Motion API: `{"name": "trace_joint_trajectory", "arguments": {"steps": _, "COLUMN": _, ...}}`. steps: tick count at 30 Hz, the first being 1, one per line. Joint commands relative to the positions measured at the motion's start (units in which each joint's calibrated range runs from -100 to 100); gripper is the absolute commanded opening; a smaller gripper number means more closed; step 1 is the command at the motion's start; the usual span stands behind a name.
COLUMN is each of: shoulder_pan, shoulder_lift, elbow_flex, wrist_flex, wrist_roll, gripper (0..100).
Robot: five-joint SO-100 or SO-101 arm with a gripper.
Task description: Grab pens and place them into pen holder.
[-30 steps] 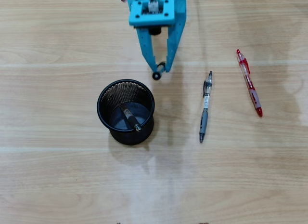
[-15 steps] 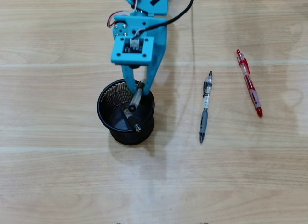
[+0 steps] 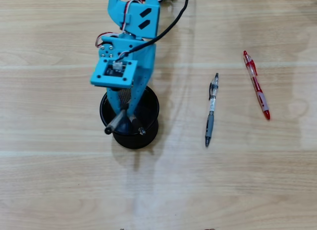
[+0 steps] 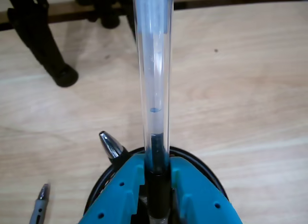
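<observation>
Overhead, we count four pens and one pen holder (image 3: pixel 148 104) on the pale wood tabletop (image 3: pixel 237 180). Two pens lie flat and well apart from the black mesh cup: the clear and grey pen (image 3: pixel 211 110) to its right, and the red pen (image 3: pixel 256 85) farther right again, neither touching the other. A third, the short black and silver pen (image 3: pixel 136 125), stands tilted inside the holder with its metal tip above the near rim. The fourth, the clear pen (image 4: pixel 154 79), is pinched in the blue hand (image 3: pixel 120 117) directly over the cup (its black capped end juts past the holder's left rim in the overhead view).

From the wrist view we see what the overhead camera cannot: the two blue fingers (image 4: pixel 120 195) pressed against the pen's dark lower section, the transparent barrel running up the middle of the picture, and the holder's rim (image 4: pixel 202 161) just beneath them. That view also catches the silver tip beside the hand and the grey pen's tip at lower left, but not the red pen.
</observation>
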Motion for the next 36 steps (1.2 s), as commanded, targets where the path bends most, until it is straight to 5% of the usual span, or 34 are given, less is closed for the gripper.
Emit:
{"name": "trace_joint_trajectory", "arguments": {"steps": 1, "shoulder_pan": 0.3, "shoulder_lift": -0.2, "elbow_flex": -3.6, "wrist_flex": -1.5, "wrist_roll": 0.5, "gripper": 6}}
{"name": "trace_joint_trajectory", "arguments": {"steps": 13, "shoulder_pan": -0.4, "shoulder_lift": -3.3, "elbow_flex": -2.3, "wrist_flex": 1.5, "wrist_roll": 0.5, "gripper": 12}}
{"name": "trace_joint_trajectory", "arguments": {"steps": 18, "shoulder_pan": -3.2, "shoulder_lift": -9.8, "elbow_flex": -6.8, "wrist_flex": 21.0, "wrist_roll": 3.4, "gripper": 12}}
{"name": "trace_joint_trajectory", "arguments": {"steps": 25, "shoulder_pan": -14.9, "shoulder_lift": 0.0, "elbow_flex": -35.1, "wrist_flex": 59.3, "wrist_roll": 12.4, "gripper": 12}}
{"name": "trace_joint_trajectory", "arguments": {"steps": 29, "shoulder_pan": -23.5, "shoulder_lift": 13.4, "elbow_flex": -48.5, "wrist_flex": 65.3, "wrist_roll": 20.2, "gripper": 13}}
{"name": "trace_joint_trajectory", "arguments": {"steps": 36, "shoulder_pan": -30.6, "shoulder_lift": 29.2, "elbow_flex": -52.9, "wrist_flex": 67.6, "wrist_roll": 5.9, "gripper": 30}}
